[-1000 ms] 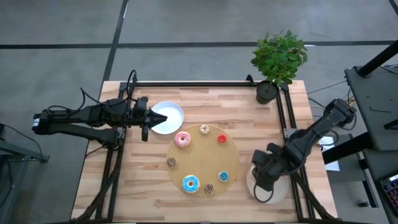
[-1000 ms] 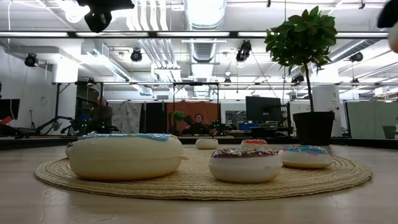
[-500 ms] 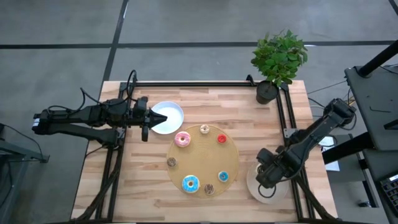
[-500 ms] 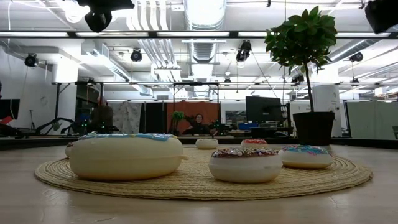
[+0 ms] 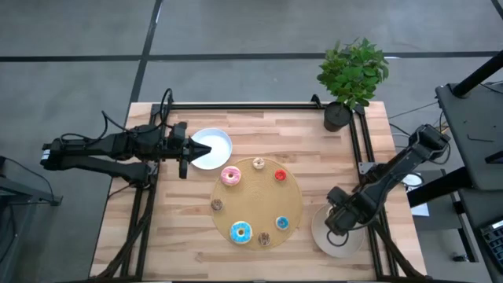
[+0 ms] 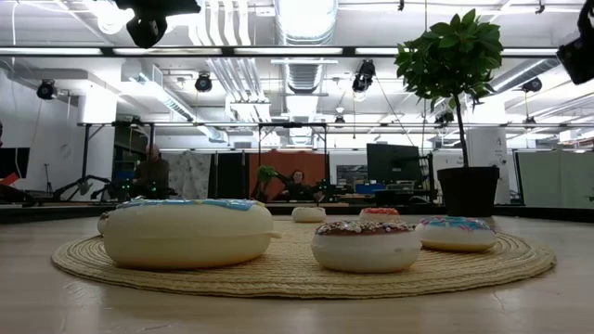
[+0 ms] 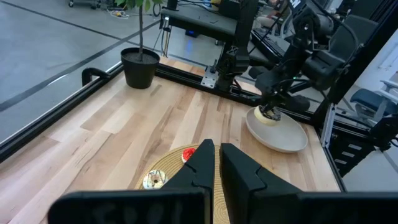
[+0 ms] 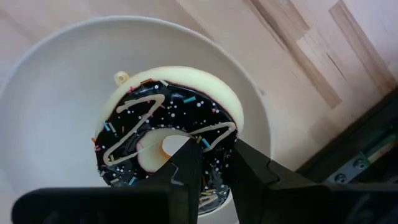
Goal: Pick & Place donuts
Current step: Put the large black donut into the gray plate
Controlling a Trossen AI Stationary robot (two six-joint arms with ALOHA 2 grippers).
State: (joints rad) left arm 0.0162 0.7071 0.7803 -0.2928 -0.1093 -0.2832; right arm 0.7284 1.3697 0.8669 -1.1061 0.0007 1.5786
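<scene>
On the counter (image 5: 259, 134) the round woven board (image 5: 255, 203) in the middle holds seven donuts (image 5: 241, 232), so most remain to move. One chocolate donut (image 8: 168, 134) lies in the beige plate (image 5: 321, 236) at the right edge. Above it hangs the right tool (image 8: 211, 158), closed on the donut and still gripping it. The left tool (image 7: 214, 163), nearly closed and empty, waits over the white plate (image 5: 216, 145) near the far-left corner.

Bright, even light falls from the ceiling lamps (image 6: 306, 19), which glare white in the low view, shadows on the table (image 5: 259, 126) stay soft, and the nearest donuts (image 6: 188, 232) there look slightly out of focus.
</scene>
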